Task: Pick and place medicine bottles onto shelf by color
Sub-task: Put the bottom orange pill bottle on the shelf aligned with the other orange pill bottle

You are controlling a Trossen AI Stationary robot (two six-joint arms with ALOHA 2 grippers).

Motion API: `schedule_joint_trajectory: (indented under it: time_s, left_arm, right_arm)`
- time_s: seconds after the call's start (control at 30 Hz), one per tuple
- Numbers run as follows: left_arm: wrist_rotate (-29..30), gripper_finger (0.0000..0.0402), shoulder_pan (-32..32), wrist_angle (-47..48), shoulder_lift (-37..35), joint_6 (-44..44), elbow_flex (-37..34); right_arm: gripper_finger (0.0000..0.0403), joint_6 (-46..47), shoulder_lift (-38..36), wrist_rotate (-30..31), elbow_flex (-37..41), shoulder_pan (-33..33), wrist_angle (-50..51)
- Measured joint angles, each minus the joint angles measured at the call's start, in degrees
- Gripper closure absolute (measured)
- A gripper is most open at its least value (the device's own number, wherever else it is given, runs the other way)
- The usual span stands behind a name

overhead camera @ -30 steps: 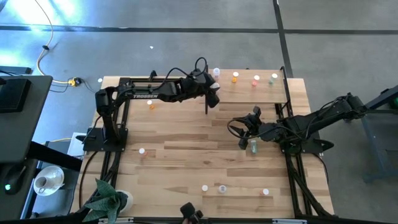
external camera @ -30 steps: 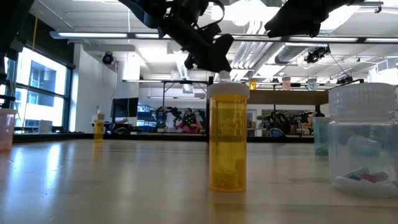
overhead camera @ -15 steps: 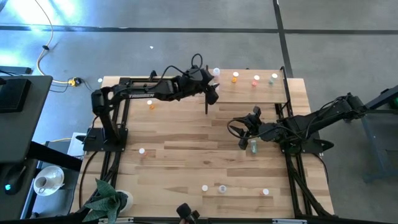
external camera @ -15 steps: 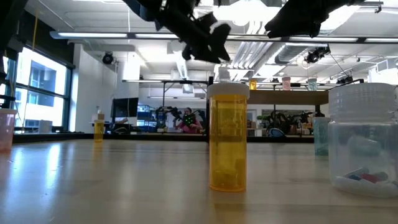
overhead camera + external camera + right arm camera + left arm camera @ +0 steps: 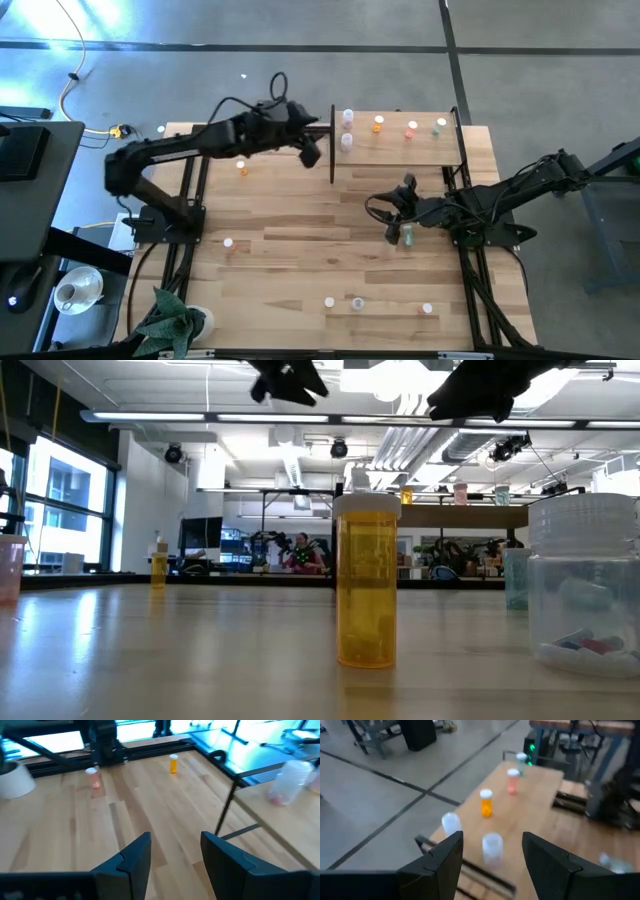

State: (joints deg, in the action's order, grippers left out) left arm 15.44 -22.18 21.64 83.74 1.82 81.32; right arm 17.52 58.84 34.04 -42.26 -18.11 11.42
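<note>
The shelf [image 5: 400, 150] is a pale board with black posts at the table's far right. On it stand two clear-white bottles [image 5: 347, 117] [image 5: 347, 141], an orange one [image 5: 378, 124], a pink one [image 5: 411, 129] and a green one [image 5: 440, 125]. My left gripper [image 5: 310, 150] is open and empty, raised just left of the shelf's post; its wrist view [image 5: 492, 855] looks at the clear bottles [image 5: 492, 849]. My right gripper [image 5: 393, 222] is raised well above mid-table, open, with nothing between its fingers [image 5: 175, 855]. A green bottle [image 5: 408, 237] is on the table below it.
Loose bottles stand on the table: an orange one [image 5: 243, 168] at far left, a pink one [image 5: 228, 242] at left, several near the front edge [image 5: 357, 301], with an orange one [image 5: 367, 580] close to the low camera. A plant [image 5: 170, 320] stands at the front left corner.
My left gripper has drawn back from the shelf toward the table's left and gone up. A second clear-white bottle now stands on the shelf's left end, where the gripper was.
</note>
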Motion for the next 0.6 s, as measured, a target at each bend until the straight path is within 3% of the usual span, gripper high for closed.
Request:
schedule_joint_trajectory:
  time_s: [0.2, 0.6]
  left_arm:
    - [0.5, 0.0213, 4.7, 7.6, -2.5, 1.2, -1.2]
    - [-1.5, 0.0218, 8.7, -10.9, -2.8, 5.2, -22.6]
  right_arm:
    - [0.024, 0.0, 0.0, -6.1, 0.0, 0.0, -0.1]
    - [0.024, -7.0, 5.1, -19.6, 0.0, -0.8, -10.9]
